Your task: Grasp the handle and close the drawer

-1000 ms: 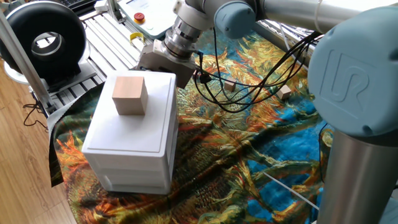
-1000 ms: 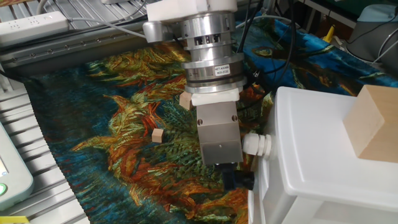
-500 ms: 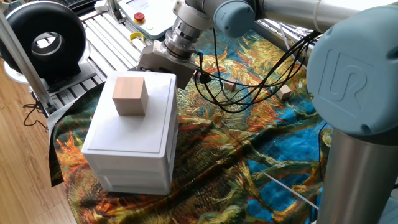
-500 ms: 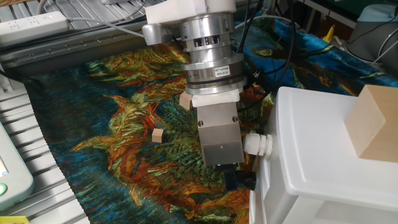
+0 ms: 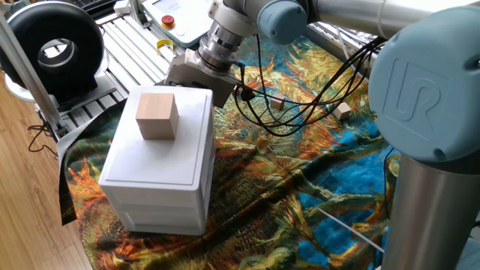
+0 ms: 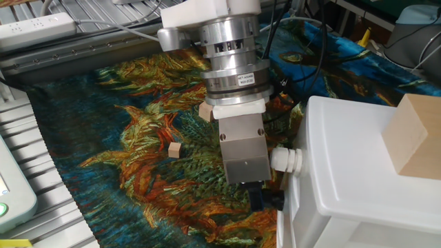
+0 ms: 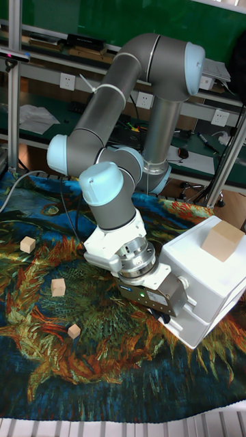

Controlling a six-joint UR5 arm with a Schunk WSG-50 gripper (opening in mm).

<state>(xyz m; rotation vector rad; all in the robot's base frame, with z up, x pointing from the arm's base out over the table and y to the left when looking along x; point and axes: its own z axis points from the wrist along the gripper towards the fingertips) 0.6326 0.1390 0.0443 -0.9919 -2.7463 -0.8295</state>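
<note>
Count: one white cabinet [image 5: 161,154], one wooden cube [image 5: 157,115] on its top, three small wooden blocks [image 7: 58,287] loose on the patterned cloth [image 5: 300,195], one arm.

Tall fixed view: blocks sit at roughly 9 o'clock of the gripper [image 7: 167,316], well apart from the cabinet; cabinet at 3 o'clock of the cloth. In one fixed view only two of the blocks show, at 2 o'clock of the cabinet.

The drawer [image 7: 195,326] is in the cabinet's lower part; its front faces the gripper. It looks nearly flush with the cabinet body, but the seam is partly hidden by the tool.

Gripper: body pressed up close to the cabinet face, black fingertips [image 6: 265,200] right at the drawer front. Finger gap hidden in every view; cannot tell how far open. Handle visible as a white round knob just beside the fingertips; contact cannot be confirmed.
</note>
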